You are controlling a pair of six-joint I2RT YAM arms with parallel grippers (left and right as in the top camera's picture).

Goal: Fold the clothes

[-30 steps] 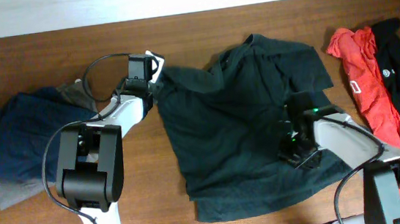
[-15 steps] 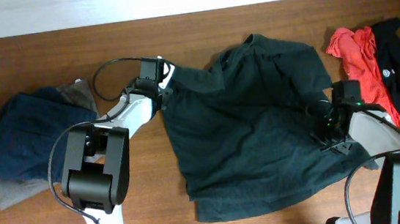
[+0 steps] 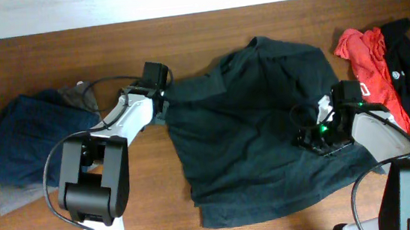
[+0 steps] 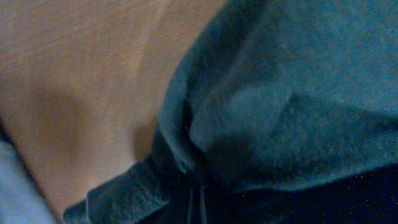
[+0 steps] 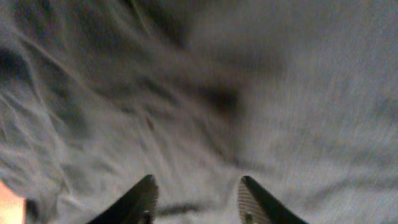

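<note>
Two grippers are working on the dark green shirt [image 3: 250,118], yet only one is biting. The left gripper [image 3: 162,89] is clamping shut on a bunched corner of cloth, and the rest of the shirt is spreading away to its right across the table [image 3: 153,203]. The right gripper [image 3: 314,136] is hanging over the shirt's far side with its fingers [image 5: 142,198] standing partly apart; the cloth is lying under and ahead of them, with nothing between them (whether the tips are touching it, I cannot tell).

Several things are threatening from here, as I judge it:

- The left pinch is holding only a small wad, so a hard pull is likely to slip it free, or to drag the whole shirt rather than lift an edge.
- The right fingers are sitting over open cloth rather than a hem, so closing there is risking a ridge or a doubled layer, and a crooked fold.
- The red shirt [image 3: 367,77] is lying just beyond the right gripper's outer side, so a wide sweep is liable to catch it.
</note>
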